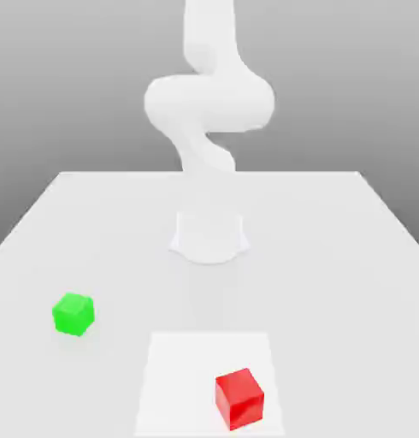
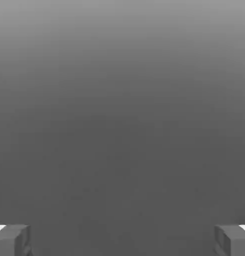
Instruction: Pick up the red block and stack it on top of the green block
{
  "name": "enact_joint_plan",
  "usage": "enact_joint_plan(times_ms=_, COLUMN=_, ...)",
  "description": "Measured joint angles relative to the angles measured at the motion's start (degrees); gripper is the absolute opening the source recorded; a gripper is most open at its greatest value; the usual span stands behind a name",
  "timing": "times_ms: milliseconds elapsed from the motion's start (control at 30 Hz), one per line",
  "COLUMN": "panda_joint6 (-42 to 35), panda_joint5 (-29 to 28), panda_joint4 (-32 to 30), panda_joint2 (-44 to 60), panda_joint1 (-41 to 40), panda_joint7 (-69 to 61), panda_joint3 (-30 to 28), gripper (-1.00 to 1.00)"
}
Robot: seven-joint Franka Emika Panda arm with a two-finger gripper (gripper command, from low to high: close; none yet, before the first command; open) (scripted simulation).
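Observation:
The red block (image 1: 239, 399) is a small glossy cube near the table's front edge, toward the exterior view's right, resting on a lighter square patch (image 1: 183, 376). The green block (image 1: 73, 314) stands alone on the table at the exterior view's left, well apart from the red one. In the hand view my gripper (image 2: 122, 241) is open: two grey fingertips (image 2: 14, 241) stand far apart, nothing lies between them, and plain grey background is behind them. My arm (image 1: 209, 98) rises from its base and leaves the exterior view at the top.
The white table (image 1: 333, 257) stretches wide around the arm's round base (image 1: 209, 239), which sits at its middle. Bare surface lies between the two blocks and on the exterior view's right.

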Motion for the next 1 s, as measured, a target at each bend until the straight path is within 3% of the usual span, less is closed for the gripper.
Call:
enact_joint_plan(times_ms=767, panda_joint6=19.77, panda_joint5=1.1, panda_joint4=-11.06, panda_joint2=48.07, panda_joint1=6.19, panda_joint7=-16.36, panda_joint3=-1.61, gripper=0.0)
enact_joint_plan(times_ms=933, panda_joint6=27.41, panda_joint5=1.25, panda_joint4=-10.48, panda_joint2=58.42, panda_joint1=5.9, panda_joint7=-17.35, panda_joint3=-1.08, gripper=0.0)
enact_joint_plan(times_ms=967, panda_joint6=29.08, panda_joint5=1.4, panda_joint4=-10.19, panda_joint2=60.42, panda_joint1=5.74, panda_joint7=-17.47, panda_joint3=-0.9, gripper=-1.0)
enact_joint_plan(times_ms=1000, panda_joint6=29.08, panda_joint5=1.4, panda_joint4=-10.19, panda_joint2=60.42, panda_joint1=5.74, panda_joint7=-17.47, panda_joint3=-0.9, gripper=-1.0)
